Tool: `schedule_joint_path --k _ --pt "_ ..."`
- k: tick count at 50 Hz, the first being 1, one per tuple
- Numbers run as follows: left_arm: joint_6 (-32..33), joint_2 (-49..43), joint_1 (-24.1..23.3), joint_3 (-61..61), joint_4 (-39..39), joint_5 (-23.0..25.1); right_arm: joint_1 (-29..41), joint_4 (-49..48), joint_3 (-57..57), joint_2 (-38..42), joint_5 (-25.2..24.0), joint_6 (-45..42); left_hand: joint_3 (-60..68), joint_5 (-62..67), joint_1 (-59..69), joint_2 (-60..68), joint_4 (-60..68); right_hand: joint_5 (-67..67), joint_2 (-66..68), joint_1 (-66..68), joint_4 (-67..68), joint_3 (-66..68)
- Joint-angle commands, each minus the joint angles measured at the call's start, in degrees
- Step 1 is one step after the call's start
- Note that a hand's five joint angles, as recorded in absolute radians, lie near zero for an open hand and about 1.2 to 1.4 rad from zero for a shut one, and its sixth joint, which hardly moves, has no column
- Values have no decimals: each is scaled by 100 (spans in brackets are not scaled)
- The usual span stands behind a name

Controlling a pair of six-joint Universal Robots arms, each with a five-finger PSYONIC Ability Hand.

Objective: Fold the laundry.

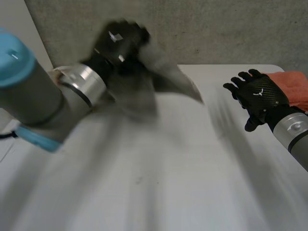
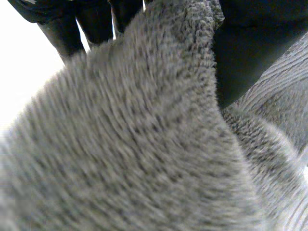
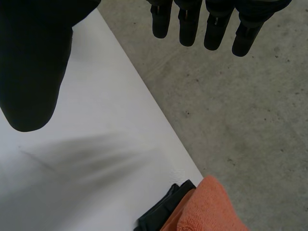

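The left hand (image 1: pixel 120 41) is raised above the far left part of the white table (image 1: pixel 168 192), its fingers (image 2: pixel 62 29) and thumb closed on a grey towel (image 1: pixel 144 91). The towel hangs from that grip in a loose bunch, with one flap spreading out toward the middle of the table. Its fuzzy pile lies close under the left palm. The right hand (image 1: pixel 260 96) hovers over the table's far right edge, holding nothing, its fingers (image 3: pixel 187 24) straight and spread and the thumb set apart. Just beside it an orange cloth (image 1: pixel 294 86) lies at the table's corner on a dark cloth (image 3: pixel 163 209), next to the grey floor (image 3: pixel 231 106).
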Motion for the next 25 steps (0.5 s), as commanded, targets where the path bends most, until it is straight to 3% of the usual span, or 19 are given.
schedule_joint_path --k 1,2,6,7,9,16,25 --pt "183 -1020 -226 -221 -463 -8 -153 22 130 66 -62 -1 1237 1668 1871 1170 1131 -299 -208 -294 -228 -209" --pt "253 -1090 -235 -213 -559 -16 -153 22 130 75 -71 -1 1237 1668 1871 1170 1131 -299 -208 -294 -228 -209" --pt "806 -1108 -288 -186 -1017 -200 -232 31 69 145 -97 -1 -1763 -1332 -1129 -1830 -1870 -299 -208 -294 -228 -209" --pt "981 -1056 -279 -178 -1157 -418 -249 39 42 163 -97 -1 -3220 -2789 -2586 -3287 -3327 -299 -208 -294 -228 -209" --pt "1114 -898 -253 -212 -1237 -665 -241 83 -45 242 -158 34 -4257 -3826 -3623 -4323 -4363 -299 -208 -294 -228 -209" --pt "966 165 -297 -730 -1308 -1466 -206 671 -695 488 -571 701 -4951 -4520 -4316 -5017 -5057 -299 -208 -294 -228 -209" --pt "307 1334 -498 -2048 -1299 -2766 110 2122 -2365 2025 -774 1502 -4816 -4385 -4182 -4883 -4923 -299 -208 -294 -228 -209"
